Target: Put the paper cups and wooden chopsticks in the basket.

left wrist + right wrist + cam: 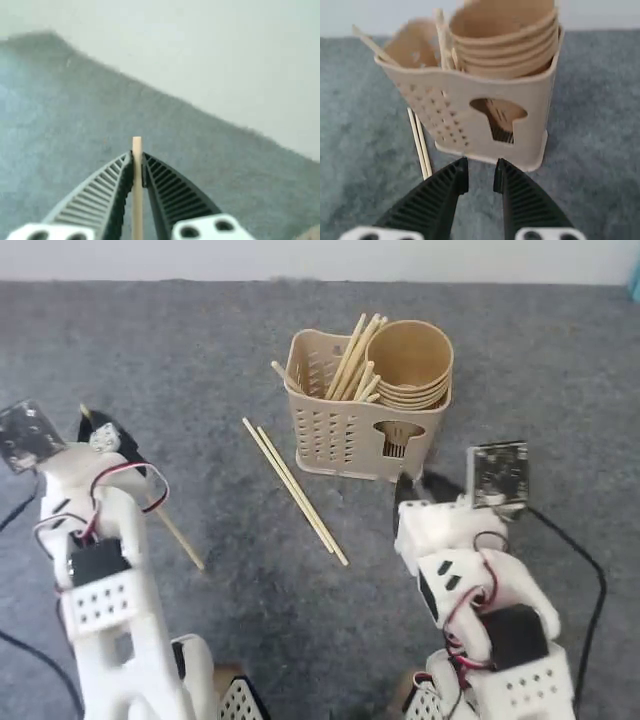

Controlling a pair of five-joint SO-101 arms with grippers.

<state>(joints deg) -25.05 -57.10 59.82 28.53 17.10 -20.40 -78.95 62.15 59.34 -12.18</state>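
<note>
Chopstick at far left, one of it, with the left tool pressed tight on it near one end. A short tip pokes out past the pinch and the long tail slants toward lower centre of the high view. Whether the far end touches the grey table, can't tell. That's the worry: so much stick hanging off one small pinch could swivel or slide out, or snag the basket's rim or the bundle inside and tip the lot.

Middle of the frame, two loose chopsticks lie side by side, touching, just left of the basket. A pinch landing on both could send one rolling.

One basket, upper centre, holding a fan of chopsticks, six or so, hard to count. Beside them sits a nested stack of paper cups, at least four rims.

Lower right, the right tool is slightly spread with nothing between, just before the basket wall. A careless nudge there could shove the basket.
</note>
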